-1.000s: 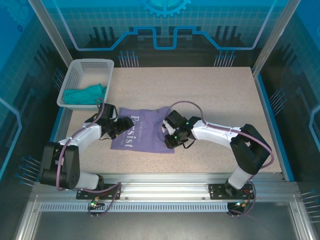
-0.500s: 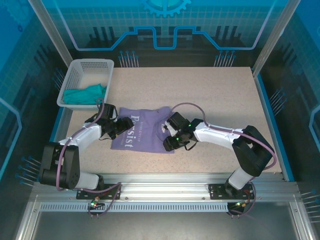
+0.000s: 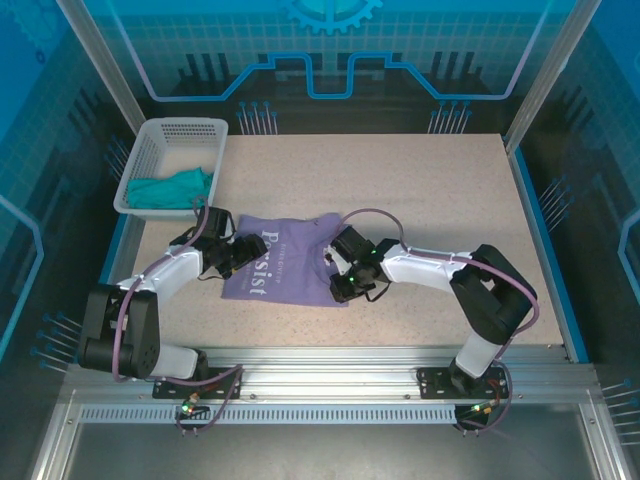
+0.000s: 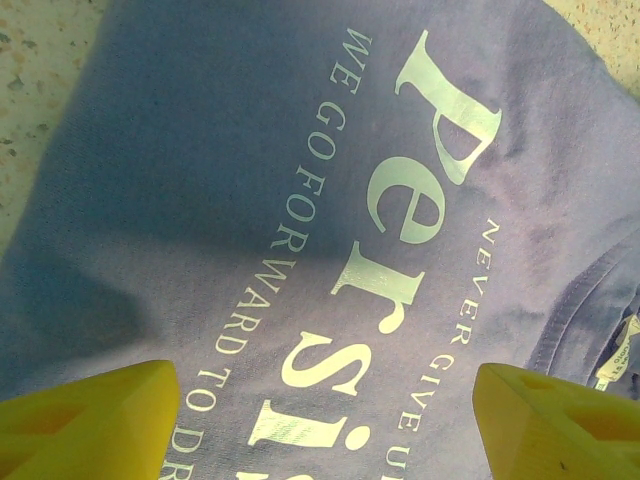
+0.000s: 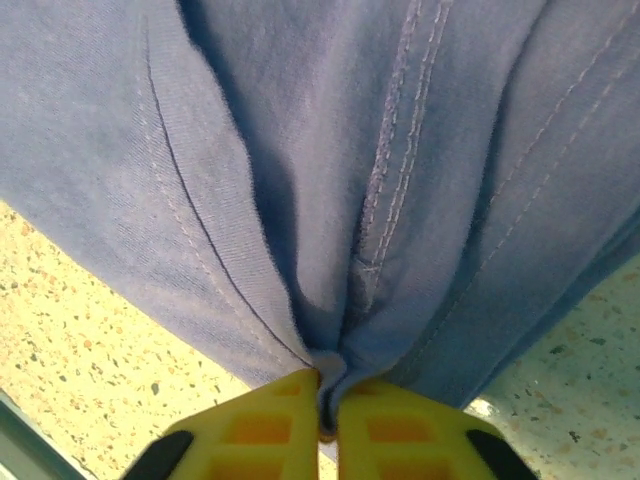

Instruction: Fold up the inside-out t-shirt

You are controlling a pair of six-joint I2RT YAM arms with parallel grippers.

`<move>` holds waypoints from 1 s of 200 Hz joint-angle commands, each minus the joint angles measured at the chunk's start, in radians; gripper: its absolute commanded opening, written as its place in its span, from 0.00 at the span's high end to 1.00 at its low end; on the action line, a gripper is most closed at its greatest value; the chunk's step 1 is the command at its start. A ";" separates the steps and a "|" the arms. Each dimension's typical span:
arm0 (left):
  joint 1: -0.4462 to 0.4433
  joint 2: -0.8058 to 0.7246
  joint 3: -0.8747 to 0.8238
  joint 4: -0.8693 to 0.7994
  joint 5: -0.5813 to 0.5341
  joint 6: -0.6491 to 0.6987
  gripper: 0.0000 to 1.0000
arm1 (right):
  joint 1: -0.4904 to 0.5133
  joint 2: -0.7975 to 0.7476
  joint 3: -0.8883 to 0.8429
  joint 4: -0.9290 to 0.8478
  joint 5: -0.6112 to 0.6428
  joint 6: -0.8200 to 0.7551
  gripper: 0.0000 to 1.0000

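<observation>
As right hand [image 5: 328, 388] pinches, t-shirt [image 3: 285, 272] lies crosswise, neck right.

You have the t-shirt [image 3: 285, 262] lying on the table [image 3: 430, 200], near and left of centre; behind it to the left stands the basket [image 3: 185, 124], with another garment [image 3: 172, 188] in it.

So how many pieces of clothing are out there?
2. A purple t-shirt lies on the table, near the front; a teal garment sits in the white basket at the far left. More could be hidden beneath it.
</observation>
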 commanded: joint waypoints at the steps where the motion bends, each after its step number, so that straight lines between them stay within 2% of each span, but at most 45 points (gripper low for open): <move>1: 0.004 -0.025 0.016 -0.021 -0.016 0.032 0.22 | -0.008 -0.079 -0.030 -0.021 -0.053 0.029 0.95; 36: 0.004 -0.024 0.025 -0.012 -0.022 0.032 0.22 | -0.006 -0.149 -0.089 -0.029 -0.070 0.081 0.99; 64: 0.004 -0.025 0.040 -0.008 -0.026 0.033 0.22 | -0.008 -0.118 -0.126 -0.031 -0.057 0.105 0.97; 97: 0.001 -0.024 0.064 0.010 -0.016 0.024 0.22 | -0.043 -0.080 -0.099 -0.101 -0.007 0.101 0.78; 114: -0.009 -0.017 0.080 0.036 -0.005 0.021 0.22 | -0.058 -0.140 -0.100 -0.130 0.021 0.074 0.66; 139: -0.029 0.042 0.123 0.106 0.017 0.030 0.22 | -0.025 -0.238 -0.106 -0.078 -0.002 0.073 0.59; 166: -0.031 0.169 0.226 0.135 0.035 0.031 0.22 | 0.024 -0.210 -0.160 0.079 -0.092 0.184 0.60; 200: -0.006 0.329 0.338 0.092 -0.013 0.056 0.22 | 0.023 -0.121 -0.180 0.149 -0.056 0.250 0.65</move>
